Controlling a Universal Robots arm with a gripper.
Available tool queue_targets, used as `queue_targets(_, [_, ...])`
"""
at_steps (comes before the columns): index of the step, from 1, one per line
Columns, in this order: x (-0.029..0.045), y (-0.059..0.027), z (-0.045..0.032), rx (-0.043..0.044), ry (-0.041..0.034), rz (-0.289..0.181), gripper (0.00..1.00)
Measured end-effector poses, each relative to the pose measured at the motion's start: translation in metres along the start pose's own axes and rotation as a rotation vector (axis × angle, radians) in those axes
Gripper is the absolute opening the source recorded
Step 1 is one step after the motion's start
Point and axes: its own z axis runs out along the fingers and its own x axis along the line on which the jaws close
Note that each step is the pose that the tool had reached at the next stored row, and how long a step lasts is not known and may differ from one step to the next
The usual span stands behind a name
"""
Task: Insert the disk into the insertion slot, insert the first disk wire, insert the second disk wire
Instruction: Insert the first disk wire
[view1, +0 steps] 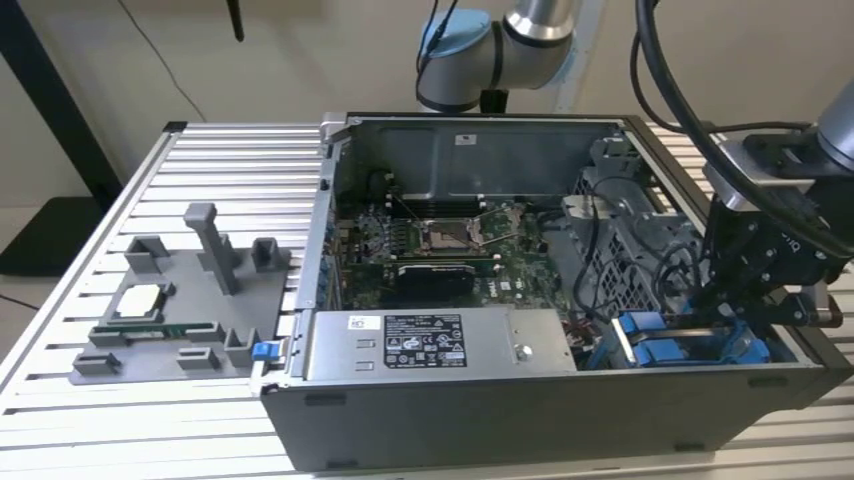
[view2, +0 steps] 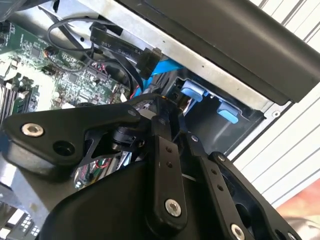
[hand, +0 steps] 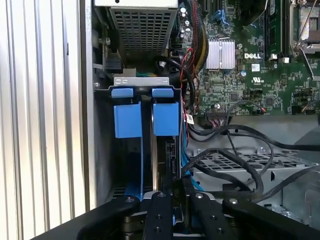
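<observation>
In the exterior view, the dark outer wall of the computer case (view1: 534, 420) is seen nearest, standing on a slatted aluminium table (view1: 200, 170). Behind that wall, the insertion slot (view1: 694, 348) is found in the case's corner at the exterior view's right, with the grey power-supply box (view1: 427, 345) just beside it. The gripper (view1: 707, 318) is held at the slot's open mouth, close to the case's side rim. Open room is left over the motherboard (view1: 514, 250) beyond the slot.

In the second wrist view, the gripper (view2: 162, 102) is closest. Its fingers (view2: 159, 145) are drawn together at the tips. Black cables (view2: 125, 75) are run close by them, and whether anything is pinched there cannot be told. The slot's blue tabs (view2: 192, 92) are seen just past the tips.

In the first wrist view, the gripper (hand: 174, 182) is set over the slot (hand: 145, 81). The disk (hand: 166, 122) is seated there on edge in its blue carrier. The slot's motherboard side is crowded by cables.
</observation>
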Motion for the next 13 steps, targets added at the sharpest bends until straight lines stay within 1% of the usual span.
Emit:
queue_targets(8, [-0.0001,0.0001,-0.0027,0.0002,0.0011,0.000,1.00])
queue_targets(10, [-0.0006,0.0002,-0.0062,0.0001,0.0006,0.000,1.00])
queue_targets(13, [-0.0013,0.0007,-0.0139,-0.0002,0.0010,0.000,1.00])
